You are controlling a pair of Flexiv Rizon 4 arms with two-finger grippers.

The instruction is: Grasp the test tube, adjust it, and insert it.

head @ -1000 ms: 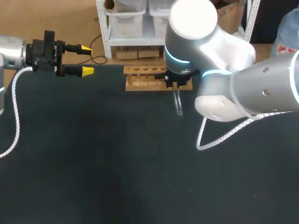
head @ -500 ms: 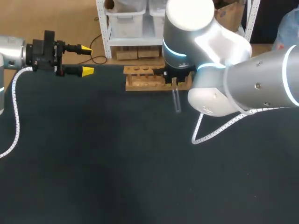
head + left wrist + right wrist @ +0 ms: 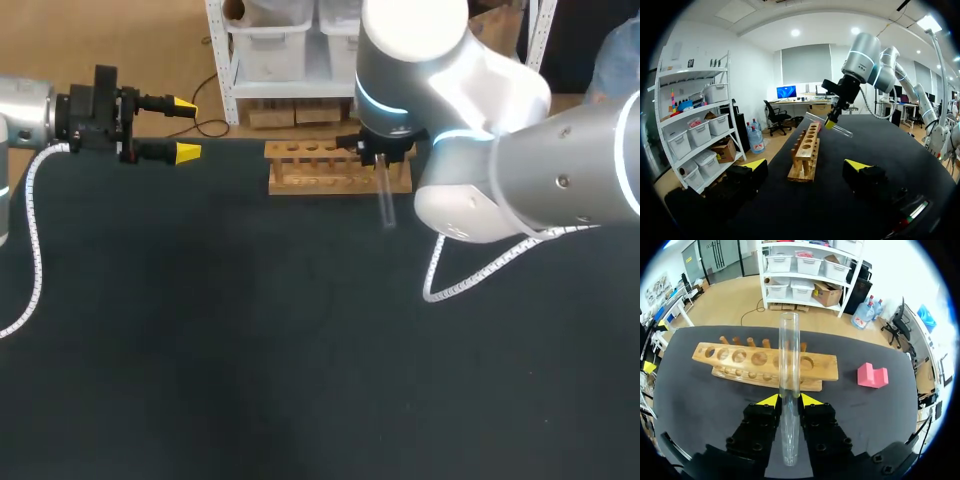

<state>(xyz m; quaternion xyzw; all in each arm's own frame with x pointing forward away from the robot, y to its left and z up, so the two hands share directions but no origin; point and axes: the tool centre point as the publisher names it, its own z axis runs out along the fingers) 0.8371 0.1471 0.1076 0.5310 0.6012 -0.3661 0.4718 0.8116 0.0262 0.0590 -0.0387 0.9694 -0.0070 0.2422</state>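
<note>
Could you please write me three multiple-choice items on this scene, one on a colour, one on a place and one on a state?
1. What colour is the block beside the rack?
A. pink
B. green
C. blue

2. Where is the test tube?
A. standing in a rack hole
B. lying by the block
C. held in the right gripper

3. How is the left gripper?
A. shut on the test tube
B. shut on the block
C. open, holding nothing

Answers:
1 A: the right wrist view shows it pink.
2 C: both yellow tips press it from two sides, above the rack.
3 C: its fingers stand apart with nothing between them.
</note>
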